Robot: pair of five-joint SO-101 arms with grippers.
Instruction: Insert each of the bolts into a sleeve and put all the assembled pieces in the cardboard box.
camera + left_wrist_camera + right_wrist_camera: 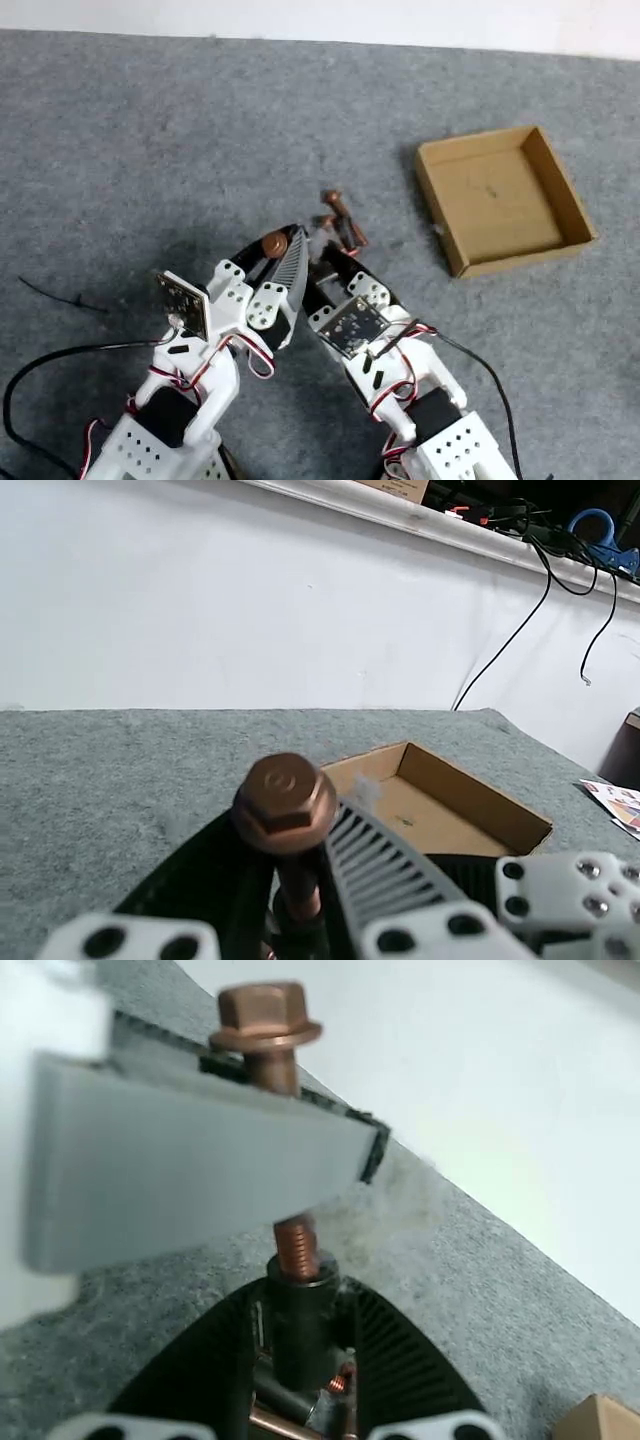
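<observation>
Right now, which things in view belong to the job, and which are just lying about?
Job: copper hex-head bolt in left gripper; black cylindrical sleeve in right gripper; loose copper bolts; cardboard box.
Lying about: thin black strand on grey carpet.

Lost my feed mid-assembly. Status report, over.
Left gripper shut on bolt; right gripper shut on sleeve. Bolt tip at sleeve mouth, not seated. Cardboard box empty; loose bolts nearby, nothing blocking.

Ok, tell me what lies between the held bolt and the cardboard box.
High view: a small heap of loose copper bolts on the grey carpet, close to the held bolt; from there to the cardboard box, bare carpet.
</observation>
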